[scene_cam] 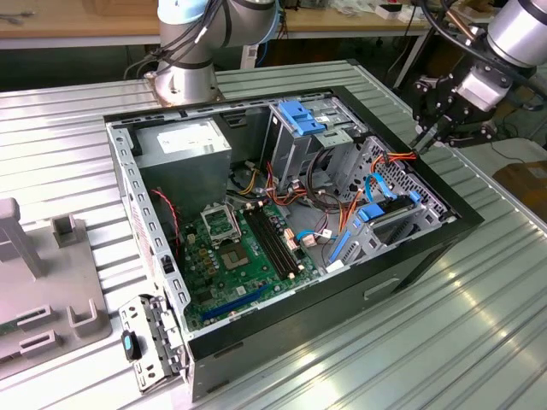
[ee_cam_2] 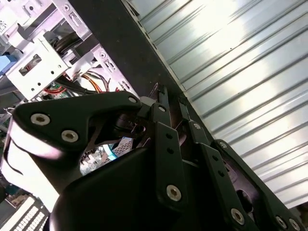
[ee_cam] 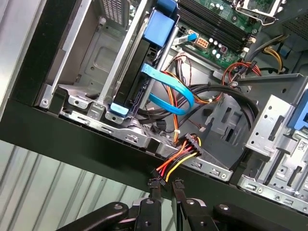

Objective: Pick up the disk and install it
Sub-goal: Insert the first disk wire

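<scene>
- We see the gripper point(ee_cam: 165, 185) with its fingers point(ee_cam: 155, 192) drawn near each other, a narrow slit between the tips. The tips are at the black end of a red, yellow and orange wire bundle point(ee_cam: 179, 158), and we cannot tell whether they pinch that end or only stand against it.
- In the second wrist view the gripper point(ee_cam_2: 171, 98) shows its black linkages bunched together, with the tips over the dark case rim point(ee_cam_2: 144, 53).
- In the exterior view the gripper point(scene_cam: 425, 135) hangs at the open computer case point(scene_cam: 120, 171), on the rim toward the exterior view's right. The orange wires point(scene_cam: 400, 156) reach up to it there.
- Just inside that rim, we find the disk point(ee_cam: 131, 82) seated on edge in a metal bay, a dark slab with a blue rail end beside it. It is apart from the gripper.
- A flat light-blue cable point(ee_cam: 175, 91) loops from the disk's side toward the wire bundle.
- In the exterior view the disk point(scene_cam: 395, 215) sits low in the case corner nearest the exterior view's right, behind a blue tab.
- Further in, the green motherboard point(scene_cam: 231, 248) lies on the case floor.
- The blue-topped drive cage point(scene_cam: 299, 120) stands at the far side, and the grey power-supply box point(scene_cam: 184, 141) is in the far corner.
- The case rests on a ribbed metal table point(scene_cam: 479, 325), with a grey fixture point(scene_cam: 34, 282) at the exterior view's left.
</scene>
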